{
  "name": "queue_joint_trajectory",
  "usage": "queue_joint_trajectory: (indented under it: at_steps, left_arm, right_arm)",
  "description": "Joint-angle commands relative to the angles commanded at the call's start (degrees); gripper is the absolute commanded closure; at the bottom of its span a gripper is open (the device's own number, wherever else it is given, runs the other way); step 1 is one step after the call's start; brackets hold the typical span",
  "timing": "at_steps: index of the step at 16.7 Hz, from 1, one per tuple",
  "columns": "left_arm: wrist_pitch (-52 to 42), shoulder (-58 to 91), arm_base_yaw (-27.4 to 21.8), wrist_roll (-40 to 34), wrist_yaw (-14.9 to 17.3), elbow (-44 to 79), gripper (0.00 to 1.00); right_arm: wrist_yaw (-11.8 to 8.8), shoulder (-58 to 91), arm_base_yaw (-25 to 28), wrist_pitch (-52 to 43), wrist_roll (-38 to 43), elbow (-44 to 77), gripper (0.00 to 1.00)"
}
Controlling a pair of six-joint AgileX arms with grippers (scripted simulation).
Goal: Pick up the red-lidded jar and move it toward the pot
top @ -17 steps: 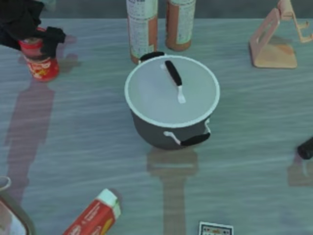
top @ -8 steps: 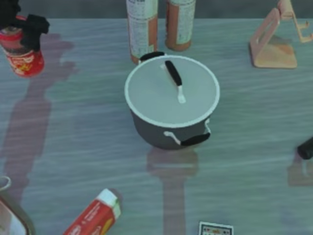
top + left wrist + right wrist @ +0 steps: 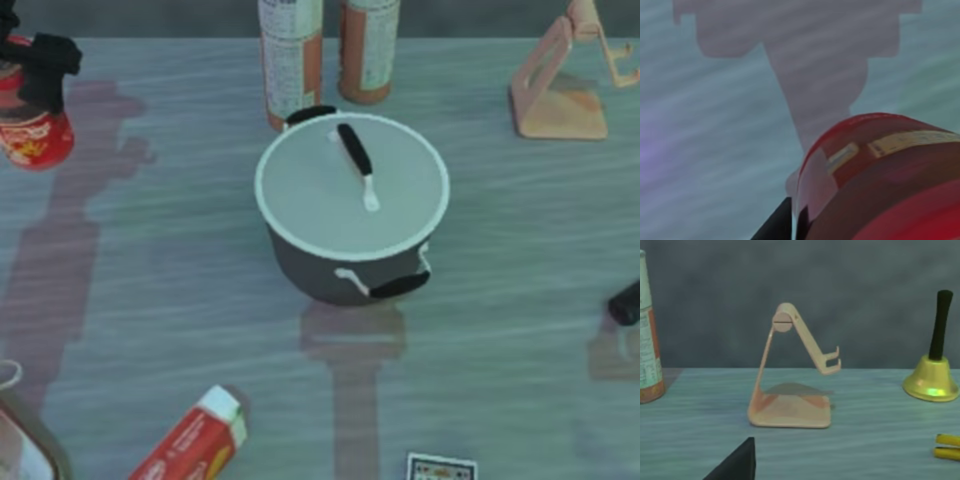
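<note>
The red-lidded jar hangs above the table's far left corner, held at its lid by my left gripper, which is shut on it. Its shadow falls on the table below it. In the left wrist view the jar fills the near corner, with one black finger beside it. The pot, dark grey with a pale white-rimmed lid and black handles, stands at the table's middle, well to the right of the jar. My right gripper is parked at the right edge; only one fingertip shows in its wrist view.
Two tall orange-and-white canisters stand just behind the pot. A pink phone stand is at the far right. A red-and-white carton and a small card box lie at the front. A brass bell stands beyond the stand.
My left gripper has risen with the jar and carried it toward the top view's left edge; the jar looks larger and its shadow has spread. The right arm has not moved.
</note>
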Motion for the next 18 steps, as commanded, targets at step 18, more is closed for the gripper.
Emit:
queue_joint_trajectory:
  at_steps: [18]
  left_arm:
    - [14.75,-7.24,-19.78,-34.8,-11.05,-21.74,1.0]
  right_arm:
    - [0.0,0.0,0.0,0.0,0.0,0.0,0.0]
